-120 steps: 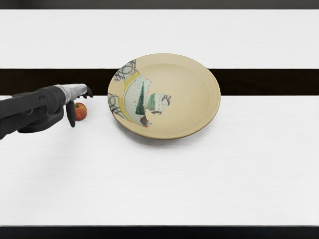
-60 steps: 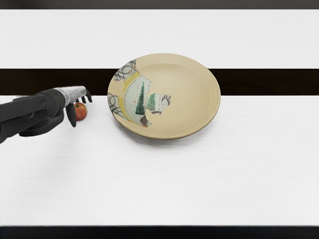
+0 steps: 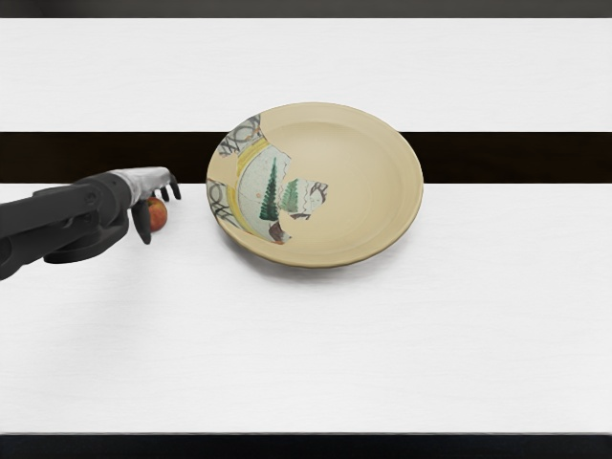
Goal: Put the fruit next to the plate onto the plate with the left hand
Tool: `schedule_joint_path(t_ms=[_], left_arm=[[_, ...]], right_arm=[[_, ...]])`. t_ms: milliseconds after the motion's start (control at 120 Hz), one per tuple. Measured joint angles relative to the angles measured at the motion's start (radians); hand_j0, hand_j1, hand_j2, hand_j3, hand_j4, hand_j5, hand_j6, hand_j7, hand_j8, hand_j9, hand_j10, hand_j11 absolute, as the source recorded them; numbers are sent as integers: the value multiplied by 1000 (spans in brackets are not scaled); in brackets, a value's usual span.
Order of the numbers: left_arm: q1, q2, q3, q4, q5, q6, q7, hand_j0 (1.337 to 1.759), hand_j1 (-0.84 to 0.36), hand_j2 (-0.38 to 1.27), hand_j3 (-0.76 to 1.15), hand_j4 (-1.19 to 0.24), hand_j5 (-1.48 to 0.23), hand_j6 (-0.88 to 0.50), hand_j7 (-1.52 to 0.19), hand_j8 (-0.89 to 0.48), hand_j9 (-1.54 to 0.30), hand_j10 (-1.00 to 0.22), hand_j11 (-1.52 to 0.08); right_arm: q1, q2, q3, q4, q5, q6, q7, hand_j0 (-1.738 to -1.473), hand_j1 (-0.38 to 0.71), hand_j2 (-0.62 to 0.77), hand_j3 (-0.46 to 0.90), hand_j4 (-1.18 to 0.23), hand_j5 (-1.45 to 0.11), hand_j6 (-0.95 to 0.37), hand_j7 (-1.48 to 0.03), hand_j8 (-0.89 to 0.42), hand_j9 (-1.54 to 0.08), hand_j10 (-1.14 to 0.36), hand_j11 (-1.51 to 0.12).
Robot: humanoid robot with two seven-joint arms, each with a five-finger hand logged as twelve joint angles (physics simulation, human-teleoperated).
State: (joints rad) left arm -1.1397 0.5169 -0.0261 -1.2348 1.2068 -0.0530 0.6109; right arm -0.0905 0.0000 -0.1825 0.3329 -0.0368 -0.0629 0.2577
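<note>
One head camera looks down at a slant over the white table [image 3: 382,335], from its near edge toward the far side, fairly close; the plate [image 3: 406,182] sits just above frame centre.

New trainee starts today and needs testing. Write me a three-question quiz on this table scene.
1. True or false: the apple lies on the plate.
2. Which hand is at the apple? A) left B) right C) neither
3. Fill in: in the picture, the apple sits to the plate's ___.
Key: 1 false, it is on the table beside the plate; 2 A, the left hand; 3 left.
</note>
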Motion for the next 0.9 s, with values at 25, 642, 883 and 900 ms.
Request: schedule_joint_path(t_ms=[25, 642, 883, 900], left_arm=[[1, 0, 0, 0, 0, 0, 0, 1658, -117, 82, 0, -394, -509, -395, -508, -394, -508, -394, -508], [26, 0, 0, 3, 40, 12, -1, 1657, -307, 144, 0, -583, -729, -438, -761, -424, -747, -572, -747], [25, 0, 0, 4, 41, 10, 0, 1654, -321, 157, 0, -630, -851, -407, -846, -367, -869, -652, -869], [23, 0, 0, 4, 40, 9, 0, 1654, -321, 168, 0, -630, -858, -409, -853, -371, -874, -656, -874]], right_arm=[[0, 0, 0, 0, 0, 0, 0, -1658, -329, -4, 0, -16, -22, -16, -22, -16, -22, -16, -22], [7, 0, 1, -1, 0, 0, 0, -1658, -329, -4, 0, -16, -22, -16, -22, -16, -22, -16, -22], [8, 0, 1, -1, 0, 0, 0, -1658, -329, -4, 0, -16, -22, -16, -22, -16, -22, -17, -22], [8, 0, 1, -1, 0, 0, 0, -1658, -329, -4, 0, -16, -22, -16, -22, -16, -22, -16, -22]])
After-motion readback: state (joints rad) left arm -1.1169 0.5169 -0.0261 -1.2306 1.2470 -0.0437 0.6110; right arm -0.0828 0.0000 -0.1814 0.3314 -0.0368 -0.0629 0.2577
